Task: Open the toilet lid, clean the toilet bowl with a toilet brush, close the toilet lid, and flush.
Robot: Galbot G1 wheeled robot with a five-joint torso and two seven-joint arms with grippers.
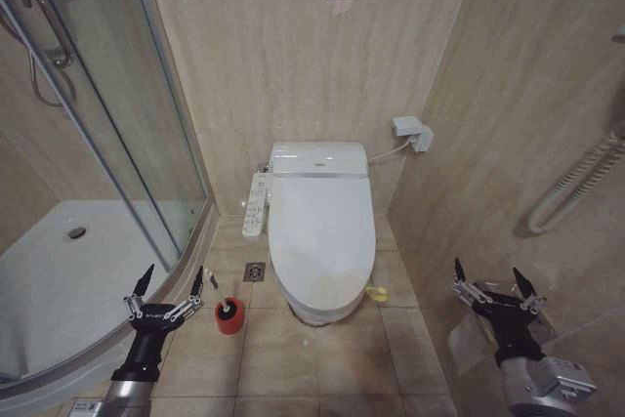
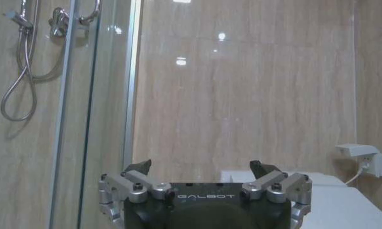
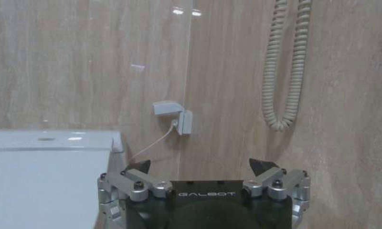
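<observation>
The white toilet lid (image 1: 322,231) lies shut over the toilet bowl, which is hidden beneath it, in the middle of the head view. A small yellow item lies on the floor at the right of the toilet's base. The toilet brush (image 1: 228,311) stands in a small red cup holder (image 1: 229,320) on the floor, left of the toilet's front. My left gripper (image 1: 171,282) hangs open just left of the brush, fingers spread. My right gripper (image 1: 488,280) is open too, low at the right, near the side wall. In the wrist views both the left gripper (image 2: 200,167) and the right gripper (image 3: 200,165) hold nothing.
A glass shower enclosure (image 1: 117,144) with a white tray (image 1: 59,271) fills the left. The buttoned side panel (image 1: 255,204) sticks out at the toilet's left. A floor drain (image 1: 255,271) lies beside the base. A wall socket (image 1: 412,132) and a coiled hose (image 1: 576,178) are on the right.
</observation>
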